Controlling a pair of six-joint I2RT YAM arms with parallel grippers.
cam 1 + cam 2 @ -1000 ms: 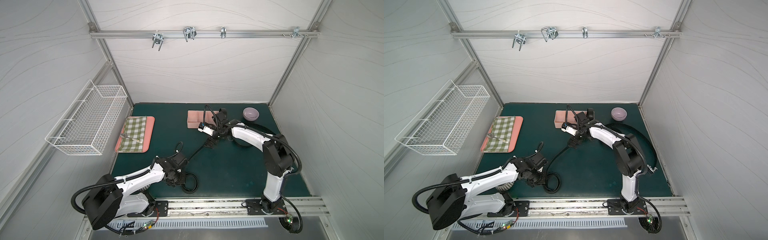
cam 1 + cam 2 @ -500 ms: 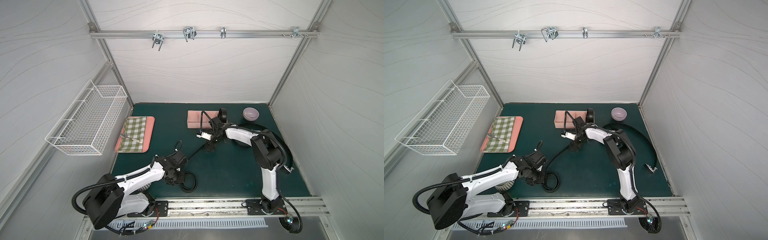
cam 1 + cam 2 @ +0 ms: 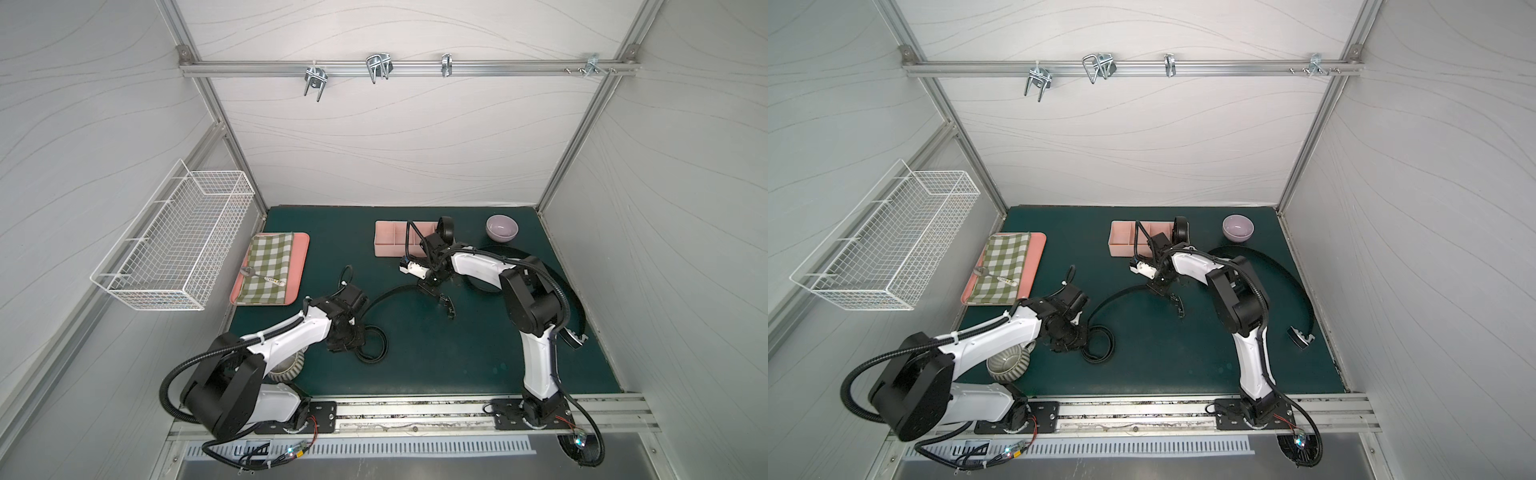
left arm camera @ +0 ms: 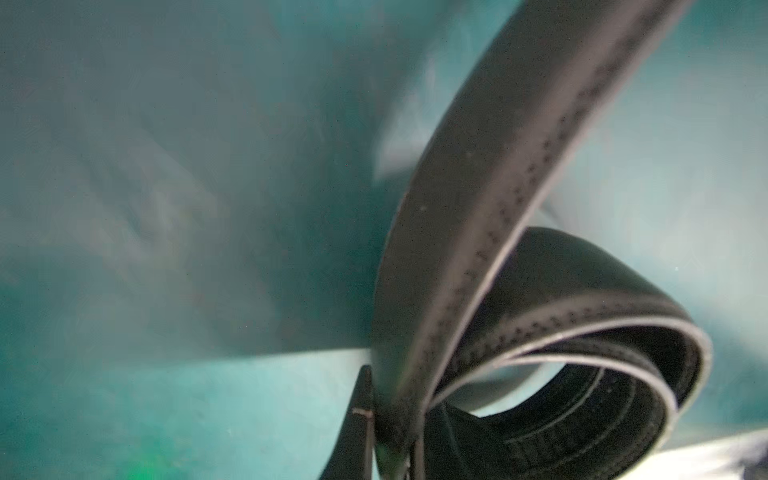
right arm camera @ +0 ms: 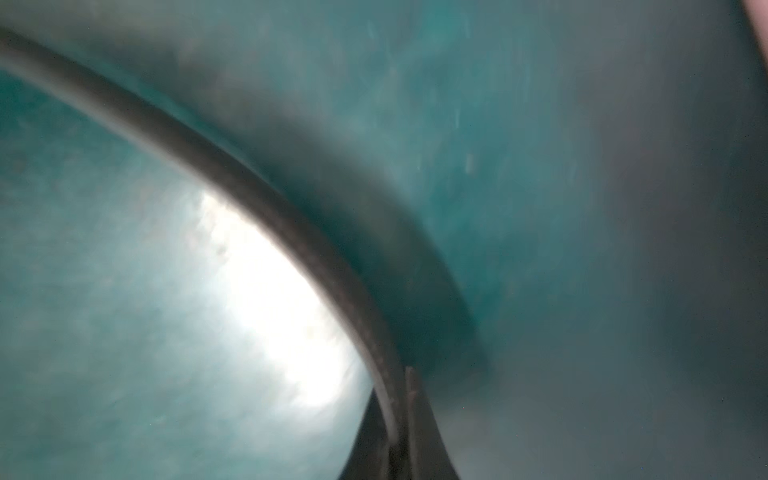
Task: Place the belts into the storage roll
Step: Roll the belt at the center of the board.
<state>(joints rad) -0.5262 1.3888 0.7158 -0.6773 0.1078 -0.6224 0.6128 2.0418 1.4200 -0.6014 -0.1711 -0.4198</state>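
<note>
- Pink organiser (image 3: pixel 386 250) sits just behind the right gripper (image 5: pixel 397 432). We see a coiled belt (image 3: pixel 445 227) upright at its end, whether in the last compartment or beside it is unclear.
- Right gripper and left gripper (image 4: pixel 388 432) each clamp the same loose belt (image 3: pixel 384 296).
- Open mat (image 3: pixel 436 361) lies between the grippers. A third belt (image 3: pixel 552 274) arcs near the mat's edge.

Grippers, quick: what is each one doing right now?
Left gripper: shut on the belt, at its coiled end.
Right gripper: shut on the same belt's loose stretch.
</note>
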